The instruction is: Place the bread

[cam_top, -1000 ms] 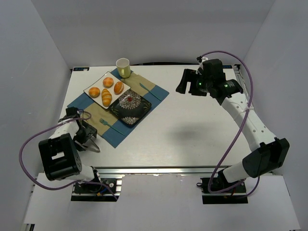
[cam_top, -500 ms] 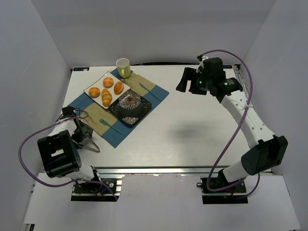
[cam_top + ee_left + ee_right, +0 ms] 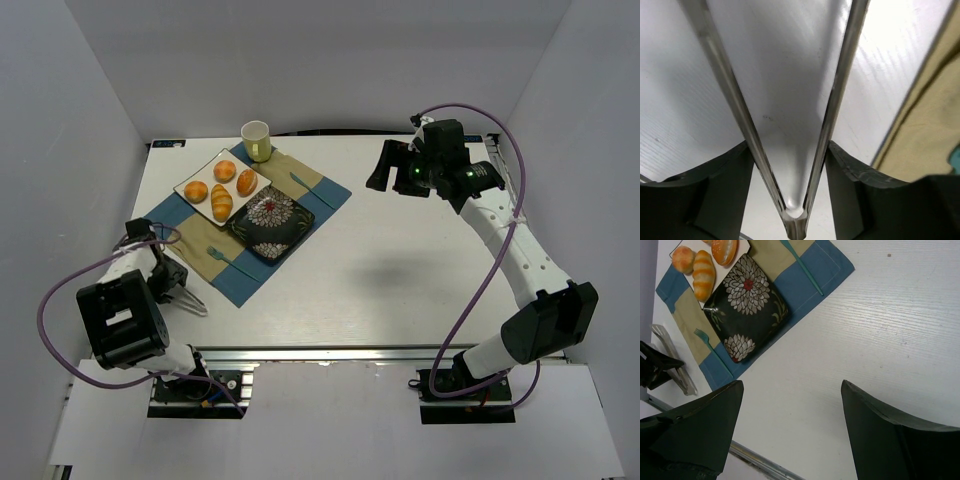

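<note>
Several golden bread rolls (image 3: 222,203) lie on a white plate (image 3: 190,177) at the back left. Beside it sits a dark flowered plate (image 3: 270,222) with nothing on it; the right wrist view shows both the rolls (image 3: 704,275) and this plate (image 3: 747,305). Metal tongs (image 3: 187,297) lie on the table at the near left. My left gripper (image 3: 165,280) is closing around them. In the left wrist view the tongs' two arms (image 3: 835,100) spread away in a V between the fingers (image 3: 727,185). My right gripper (image 3: 385,168) hangs open above the table's back right, holding nothing (image 3: 790,390).
A blue and tan placemat (image 3: 330,195) lies under both plates. On it are a teal fork (image 3: 225,258) and a teal utensil (image 3: 305,185). A pale cup (image 3: 257,140) stands at the back. The table's near edge rail (image 3: 330,352) runs close to the tongs.
My left gripper's jaws have drawn in around the tongs, and that wrist has shifted slightly left. The right arm has barely moved.
</note>
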Robot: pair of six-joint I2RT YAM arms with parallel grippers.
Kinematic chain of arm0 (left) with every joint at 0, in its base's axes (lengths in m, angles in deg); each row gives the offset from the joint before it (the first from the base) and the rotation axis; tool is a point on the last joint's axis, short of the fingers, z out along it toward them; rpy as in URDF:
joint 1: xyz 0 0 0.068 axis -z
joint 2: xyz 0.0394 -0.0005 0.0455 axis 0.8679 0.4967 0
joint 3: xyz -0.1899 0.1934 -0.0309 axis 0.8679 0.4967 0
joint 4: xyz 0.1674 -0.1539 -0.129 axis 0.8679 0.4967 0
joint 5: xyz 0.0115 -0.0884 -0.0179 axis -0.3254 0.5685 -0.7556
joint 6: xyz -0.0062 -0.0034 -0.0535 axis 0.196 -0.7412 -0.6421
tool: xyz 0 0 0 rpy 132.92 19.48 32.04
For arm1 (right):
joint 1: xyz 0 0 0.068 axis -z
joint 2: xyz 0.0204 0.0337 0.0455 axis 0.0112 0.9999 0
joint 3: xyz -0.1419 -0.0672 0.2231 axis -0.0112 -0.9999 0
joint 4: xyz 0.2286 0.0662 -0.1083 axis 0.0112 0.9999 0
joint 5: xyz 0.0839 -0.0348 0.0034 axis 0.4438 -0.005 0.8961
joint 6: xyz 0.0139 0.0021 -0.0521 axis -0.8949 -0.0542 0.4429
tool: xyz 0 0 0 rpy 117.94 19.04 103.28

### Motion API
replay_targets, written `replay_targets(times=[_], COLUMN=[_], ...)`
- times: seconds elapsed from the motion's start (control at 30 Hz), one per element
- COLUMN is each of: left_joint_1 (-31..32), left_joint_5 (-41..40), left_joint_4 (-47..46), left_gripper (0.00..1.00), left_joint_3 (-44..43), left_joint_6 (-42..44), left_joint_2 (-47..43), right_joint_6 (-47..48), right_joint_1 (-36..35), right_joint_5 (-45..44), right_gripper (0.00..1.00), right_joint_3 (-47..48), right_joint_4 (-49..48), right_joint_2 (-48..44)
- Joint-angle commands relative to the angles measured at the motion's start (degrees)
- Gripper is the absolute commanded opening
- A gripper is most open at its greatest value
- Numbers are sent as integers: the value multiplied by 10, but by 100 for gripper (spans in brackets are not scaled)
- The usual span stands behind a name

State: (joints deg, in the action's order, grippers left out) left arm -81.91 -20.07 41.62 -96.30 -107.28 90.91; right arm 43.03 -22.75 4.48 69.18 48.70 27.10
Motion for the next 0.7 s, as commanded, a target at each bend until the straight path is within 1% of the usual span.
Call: replay_targets(times=[0.0,0.17,0.23,0.33,0.47,0.57,0.67], left_joint_1=[-4,-4,-4,-4,-4,-3,8], left_joint_5=[5,39,49,51,50,71,90], left_joint_4=[20,48,62,100,128,130,118], left_gripper=[65,63,62,61,59,59,54], left_joint_3=[-47,-101,-136,-189,-233,-253,-277], left_joint_6=[-6,-31,-35,-26,-23,-25,-27], left_joint_2=[-31,-58,-65,-63,-69,-72,-67], right_joint_6=[-4,-8,-10,-12,-17,-19,-19], right_joint_1=[3,3,3,3,3,3,3], right_joint_5=[12,19,21,26,32,31,27], right_gripper=[85,85,85,85,85,85,85], right_joint_3=[18,15,14,16,10,7,6], right_joint_4=[-19,-23,-25,-26,-29,-29,-29], right_joint_2=[-3,-5,-6,-8,-13,-20,-27])
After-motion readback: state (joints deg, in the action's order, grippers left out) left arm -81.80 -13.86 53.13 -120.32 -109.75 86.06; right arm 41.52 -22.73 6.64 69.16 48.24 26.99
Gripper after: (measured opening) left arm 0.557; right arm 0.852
